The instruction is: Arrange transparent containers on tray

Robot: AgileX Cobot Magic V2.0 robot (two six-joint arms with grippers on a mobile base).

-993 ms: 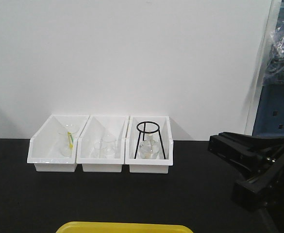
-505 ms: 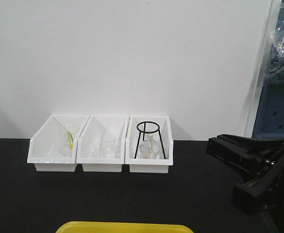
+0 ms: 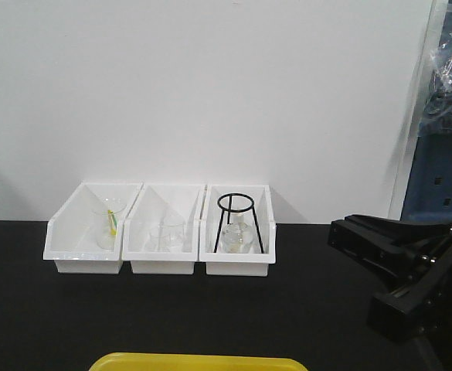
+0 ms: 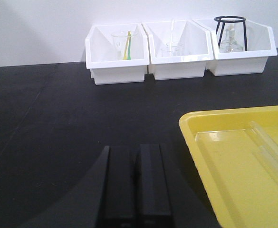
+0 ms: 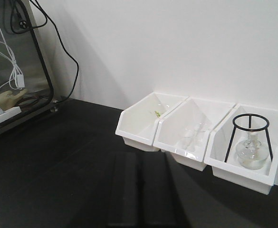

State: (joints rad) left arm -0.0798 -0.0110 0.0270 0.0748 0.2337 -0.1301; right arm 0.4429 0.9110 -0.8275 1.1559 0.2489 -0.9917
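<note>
The left gripper (image 4: 135, 185) has its black fingers pressed together, empty, just beside the flat yellow plastic tray (image 4: 215, 156), where a clear glass test tube (image 4: 271, 148) seems to lie. The right gripper (image 5: 141, 190) is likewise closed. Beyond stand three white open-front bins (image 3: 160, 229), holding clear glassware and a black wire tripod (image 3: 238, 220).

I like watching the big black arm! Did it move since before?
Yes. The right arm slid a little left, toward the white bins, and slightly lower against the blue shelf behind it.

My views are evenly bright. Soft shadows fall on the white wall (image 3: 210, 93). Glare streaks my yellow tray (image 4: 243, 156)
</note>
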